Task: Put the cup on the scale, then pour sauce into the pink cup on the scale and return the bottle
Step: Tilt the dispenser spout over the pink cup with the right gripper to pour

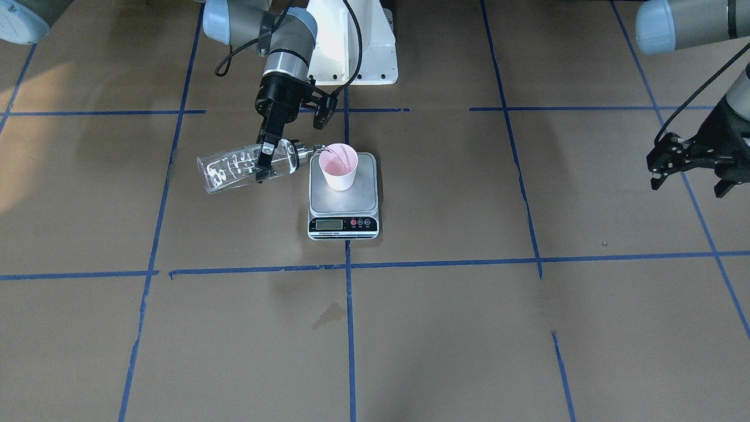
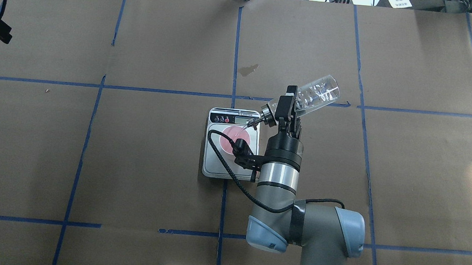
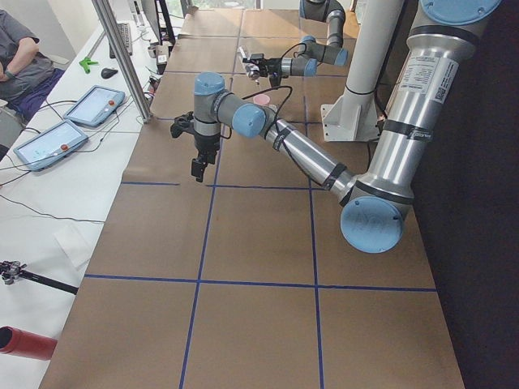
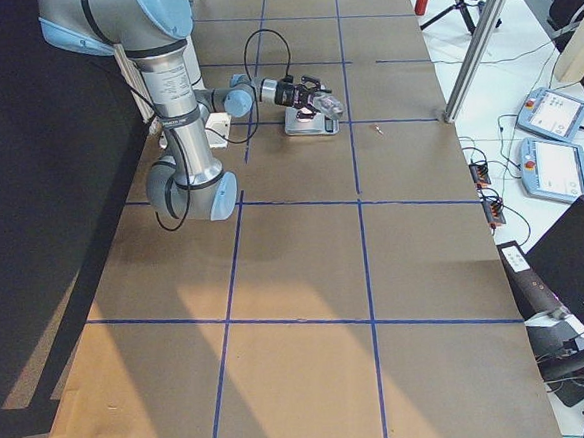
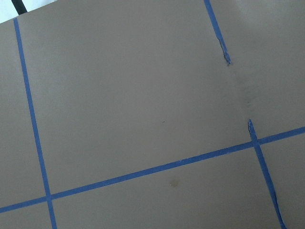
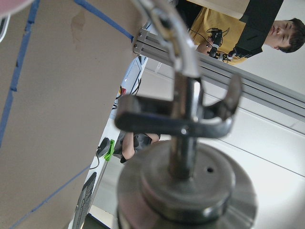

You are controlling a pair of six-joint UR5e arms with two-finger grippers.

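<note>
The steel scale [image 1: 343,202] sits at the table's middle with the pale pink cup [image 1: 340,169] upright on its plate. My right gripper [image 1: 263,162] is shut on the clear bottle [image 1: 231,170], which is tipped almost level with its silver spout [image 1: 304,153] at the cup's rim. A thin clear stream runs from the spout into the cup. In the overhead view the bottle [image 2: 315,93] slants up-right from the right gripper [image 2: 287,108], and the cup [image 2: 231,133] on the scale [image 2: 215,164] is partly hidden by my wrist. My left gripper [image 1: 690,174] hangs open and empty far off to the side.
A dark stain [image 1: 329,314] marks the brown paper in front of the scale. The robot's white base [image 1: 357,53] stands behind the scale. Blue tape lines cross the table. Tablets [image 3: 49,143] and a seated person lie past the table edge in the exterior left view.
</note>
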